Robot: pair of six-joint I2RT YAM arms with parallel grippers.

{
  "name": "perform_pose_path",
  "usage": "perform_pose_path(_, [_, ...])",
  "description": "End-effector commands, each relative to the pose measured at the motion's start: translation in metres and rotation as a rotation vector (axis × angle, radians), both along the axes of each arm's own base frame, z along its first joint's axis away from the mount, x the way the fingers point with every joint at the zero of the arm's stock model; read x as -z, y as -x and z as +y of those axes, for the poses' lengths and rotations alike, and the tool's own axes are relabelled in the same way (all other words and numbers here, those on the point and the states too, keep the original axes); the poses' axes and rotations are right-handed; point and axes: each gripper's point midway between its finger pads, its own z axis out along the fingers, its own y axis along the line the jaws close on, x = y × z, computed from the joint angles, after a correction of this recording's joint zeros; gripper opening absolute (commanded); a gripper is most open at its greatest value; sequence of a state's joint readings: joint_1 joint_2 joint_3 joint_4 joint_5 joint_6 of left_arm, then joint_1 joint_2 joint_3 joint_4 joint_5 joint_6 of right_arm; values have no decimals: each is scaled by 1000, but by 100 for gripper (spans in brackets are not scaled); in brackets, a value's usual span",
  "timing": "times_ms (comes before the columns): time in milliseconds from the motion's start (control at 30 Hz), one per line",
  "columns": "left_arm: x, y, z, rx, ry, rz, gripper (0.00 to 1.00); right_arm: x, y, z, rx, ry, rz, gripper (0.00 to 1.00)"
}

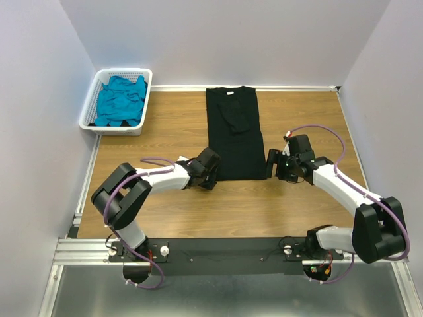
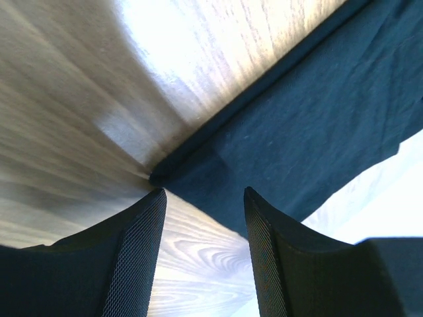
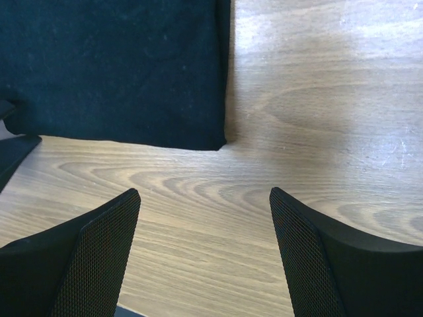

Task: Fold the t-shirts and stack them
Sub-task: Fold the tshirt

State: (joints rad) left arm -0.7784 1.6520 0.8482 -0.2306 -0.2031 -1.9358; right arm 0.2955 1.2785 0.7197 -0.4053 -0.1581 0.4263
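Your black t-shirt (image 1: 232, 135) lies at upper centre of the top view, a narrow strip whose long axis runs up the frame, away from the arms. You work from its near hem. The left gripper (image 1: 210, 170) sits at the hem's lower-left corner, partly spread, the corner just ahead of its gap, nothing held. The right gripper (image 1: 271, 164) waits just off the lower-right corner, wide and empty. Neither arm looks nearer. You have two t-shirts: the teal t-shirt (image 1: 121, 100) is bunched in the one white basket (image 1: 147, 99), upper left on the tabletop (image 1: 165, 125).

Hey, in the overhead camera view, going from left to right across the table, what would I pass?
White basket holding the teal t-shirt → left gripper → black t-shirt → right gripper.
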Motion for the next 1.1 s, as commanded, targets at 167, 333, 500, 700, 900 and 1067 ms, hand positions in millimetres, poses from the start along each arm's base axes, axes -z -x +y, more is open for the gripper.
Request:
perform_pose_path(167, [32, -2, 27, -79, -111, 26, 54, -3, 4, 2, 16, -28, -22, 87])
perform_pose_path(333, [37, 8, 42, -128, -117, 42, 57, 0, 6, 4, 18, -37, -15, 87])
perform_pose_path(500, [37, 7, 48, -147, -133, 38, 57, 2, 5, 5, 21, -44, -11, 87])
perform_pose_path(700, [44, 6, 48, -122, -163, 59, 47, 1, 6, 5, 42, -55, -14, 87])
perform_pose_path(900, [43, 6, 48, -99, -175, 47, 12, 7, 7, 7, 159, -121, 13, 87])
perform_pose_path(1067, [36, 5, 45, -48, -190, 36, 0, -1, 1, 17, 356, -312, -3, 91])
